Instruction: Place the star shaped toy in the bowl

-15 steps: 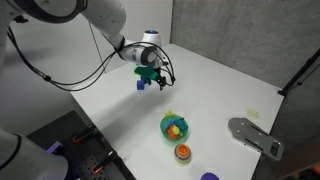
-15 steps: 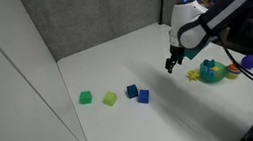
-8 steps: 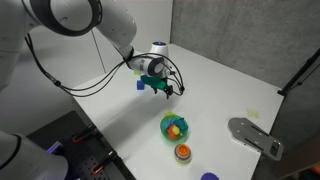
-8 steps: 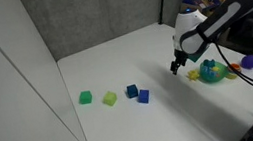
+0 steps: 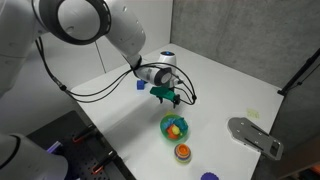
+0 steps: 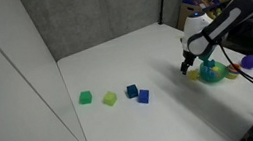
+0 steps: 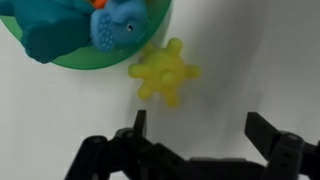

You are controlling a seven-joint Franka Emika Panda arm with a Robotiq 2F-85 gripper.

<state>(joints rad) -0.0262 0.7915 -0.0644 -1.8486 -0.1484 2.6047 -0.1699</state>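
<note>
The star shaped toy point(image 7: 165, 72) is yellow and spiky. In the wrist view it lies on the white table just outside the rim of the green bowl point(image 7: 85, 60). The bowl holds blue toys in the wrist view and also shows in both exterior views point(image 5: 164, 125) point(image 6: 211, 77), with colourful toys in it. My gripper point(image 7: 200, 130) is open and empty, its two black fingers apart, with the star toy just ahead of them. In both exterior views the gripper point(image 5: 168, 96) point(image 6: 188, 68) hovers over the table close beside the bowl.
A small orange cup point(image 5: 183, 152) and a purple thing point(image 5: 208, 177) sit past the bowl near the table's front edge. A grey flat object point(image 5: 255, 135) lies to one side. Several blocks, green point(image 6: 86, 98), yellow-green point(image 6: 109, 98) and blue point(image 6: 137, 94), lie apart on the table.
The arm has moved the open gripper across the table from near the blue blocks to right beside the green bowl. Nothing was picked up.
</note>
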